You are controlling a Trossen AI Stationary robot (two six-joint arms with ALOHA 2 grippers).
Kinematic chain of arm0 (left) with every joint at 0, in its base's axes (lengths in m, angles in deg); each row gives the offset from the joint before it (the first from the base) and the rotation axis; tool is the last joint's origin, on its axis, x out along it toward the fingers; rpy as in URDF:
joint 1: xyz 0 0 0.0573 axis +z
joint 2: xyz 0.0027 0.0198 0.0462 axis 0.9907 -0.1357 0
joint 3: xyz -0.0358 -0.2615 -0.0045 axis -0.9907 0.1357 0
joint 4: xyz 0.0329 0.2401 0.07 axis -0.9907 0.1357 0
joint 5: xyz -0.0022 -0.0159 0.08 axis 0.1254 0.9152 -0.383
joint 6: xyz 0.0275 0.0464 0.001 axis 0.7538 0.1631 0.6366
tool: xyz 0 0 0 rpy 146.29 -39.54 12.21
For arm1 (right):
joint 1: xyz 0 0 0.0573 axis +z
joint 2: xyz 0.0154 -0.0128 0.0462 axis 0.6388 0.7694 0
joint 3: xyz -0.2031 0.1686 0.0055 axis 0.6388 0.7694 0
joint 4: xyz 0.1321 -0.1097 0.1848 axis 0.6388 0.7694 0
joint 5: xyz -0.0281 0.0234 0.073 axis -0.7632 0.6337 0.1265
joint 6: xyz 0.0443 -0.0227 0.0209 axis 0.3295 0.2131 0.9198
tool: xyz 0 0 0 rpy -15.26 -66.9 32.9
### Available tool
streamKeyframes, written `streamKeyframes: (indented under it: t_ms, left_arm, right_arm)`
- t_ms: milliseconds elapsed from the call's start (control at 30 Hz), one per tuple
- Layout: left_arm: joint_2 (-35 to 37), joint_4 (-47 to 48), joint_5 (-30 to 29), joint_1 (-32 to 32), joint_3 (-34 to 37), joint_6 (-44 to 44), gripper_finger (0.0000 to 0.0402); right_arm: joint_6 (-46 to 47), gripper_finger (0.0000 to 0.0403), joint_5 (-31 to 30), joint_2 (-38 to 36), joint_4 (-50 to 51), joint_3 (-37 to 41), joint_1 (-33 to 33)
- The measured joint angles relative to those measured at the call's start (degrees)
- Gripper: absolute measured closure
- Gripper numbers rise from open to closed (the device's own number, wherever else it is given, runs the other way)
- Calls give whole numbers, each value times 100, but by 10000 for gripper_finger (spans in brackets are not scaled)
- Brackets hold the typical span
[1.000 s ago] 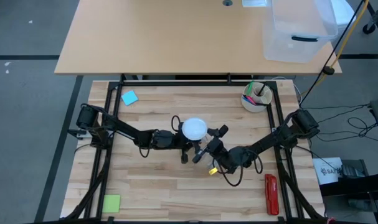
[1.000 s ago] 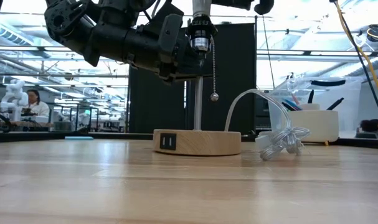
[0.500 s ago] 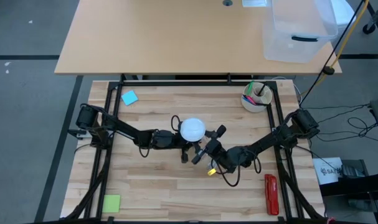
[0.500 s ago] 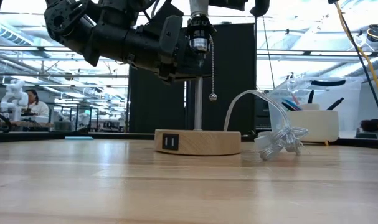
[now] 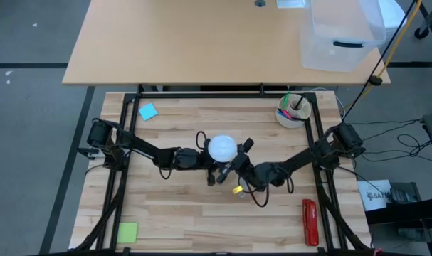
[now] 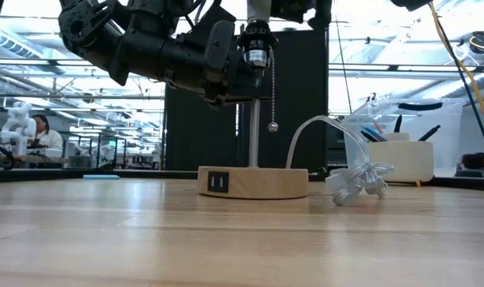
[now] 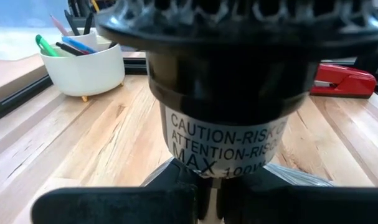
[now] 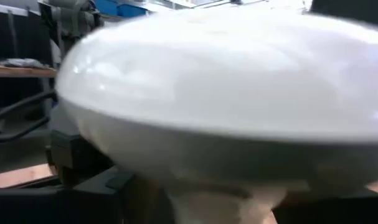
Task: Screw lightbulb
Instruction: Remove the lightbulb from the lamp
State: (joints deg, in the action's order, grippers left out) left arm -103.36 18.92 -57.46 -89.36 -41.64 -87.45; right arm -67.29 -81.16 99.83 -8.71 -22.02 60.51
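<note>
Here the right claw [image 5: 235,158] sits just beside the lightbulb [image 5: 222,148] on its right, closer in than a second ago, when it stood a little farther to the right and nearer the tabletop's front edge; its fingers flank the globe, but whether they press on it or stand off it cannot be told. In the right wrist view the white globe [image 8: 226,93] fills nearly everything, with its neck tapering down below. The left claw [image 5: 210,166] is closed down tight on the lamp's upright stem just under the black socket [image 7: 229,93], as it was before, and the left arm has not shifted. The lightbulb stands upright in that socket above the round wooden base [image 6: 253,182], near the middle of the tabletop [image 5: 201,210]; in the low view its silvery screw base [image 6: 255,54] shows at the socket's mouth, and the pull chain with its small ball [image 6: 273,125] hangs beside the stem, the ball a touch lower than half a second ago. A coiled clear cable [image 6: 349,171] lies to the right of the wooden base. Farther out, a white cup of pens [image 5: 292,111] stands at the far right corner, a blue note [image 5: 148,112] at the far left, a green note [image 5: 127,232] at the near left and a red stapler [image 5: 310,221] at the near right, all unmoved.
</note>
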Motion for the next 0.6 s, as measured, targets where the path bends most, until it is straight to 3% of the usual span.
streamKeyframes:
  t_ms: [167, 433, 600]
  left_arm:
    - [0, 12, 1, 0, 2, -2, 374]
    - [0, 27, 127, 0, 4, 53, 374]
    - [0, 46, 438, 4, 7, 140, 374]
  right_arm:
    - [63, 158, 293, 0, 4, 0, -100]
    - [-292, 229, 247, 4, 49, 7, -44]
    - [-47, 239, 488, -108, 487, 9, -23]
